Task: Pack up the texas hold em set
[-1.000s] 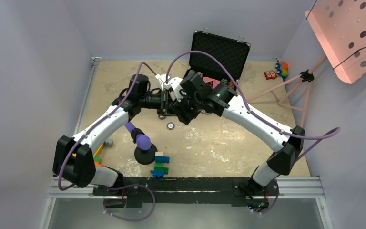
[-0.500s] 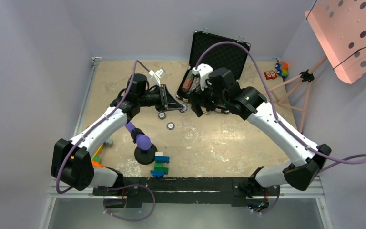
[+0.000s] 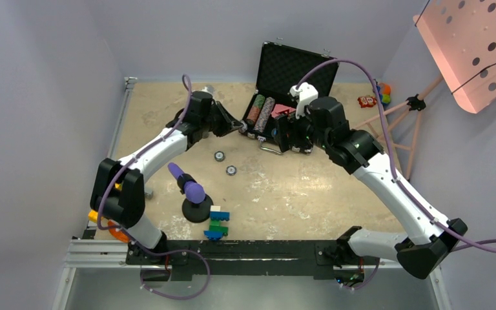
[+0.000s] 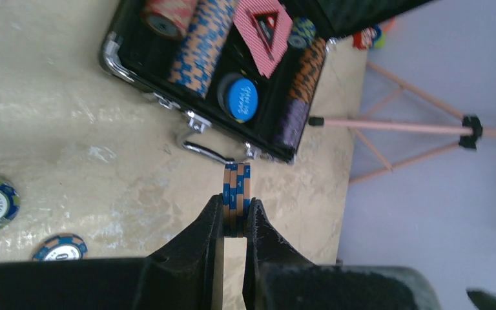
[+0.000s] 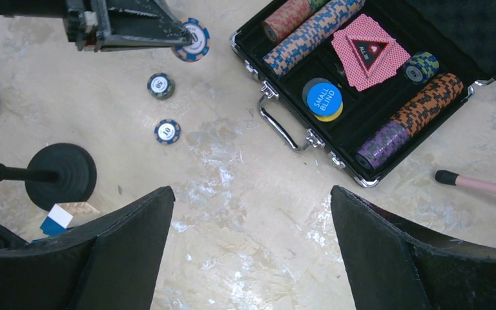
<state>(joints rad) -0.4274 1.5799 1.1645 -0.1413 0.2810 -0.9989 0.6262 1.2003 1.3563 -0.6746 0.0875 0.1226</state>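
**While the left gripper pinches a few chips, the case lies open**

Where the wrist view looks down its own fingers, the left gripper (image 4: pixel 236 210) is clamped on a small stack of chips (image 4: pixel 236 197), held edge-on (four, as far as the stripes show). It hangs above the table (image 4: pixel 71 129), near the handle side of the black case (image 4: pixel 113 55). From above, that gripper sits just left of the case (image 3: pixel 297 68), upper middle of the frame.

The right gripper (image 5: pixel 252 258) holds nothing. Its two fingers (image 5: pixel 123 252) are spread wide across the bottom of its own view, above bare tabletop.

The case lies open in the upper right of the right wrist view, its lid raised. Inside are chip rows (image 5: pixel 313 35), a pink card (image 5: pixel 369 57) and a blue button (image 5: pixel 323 99) marked SMALL BLIND.

Two loose chips (image 5: pixel 161 85) lie flat on the table in the upper left of that view, well apart from the case. A purple-tipped object (image 3: pixel 194 190) and a brick figure (image 3: pixel 218 223) stand low in the overhead view.
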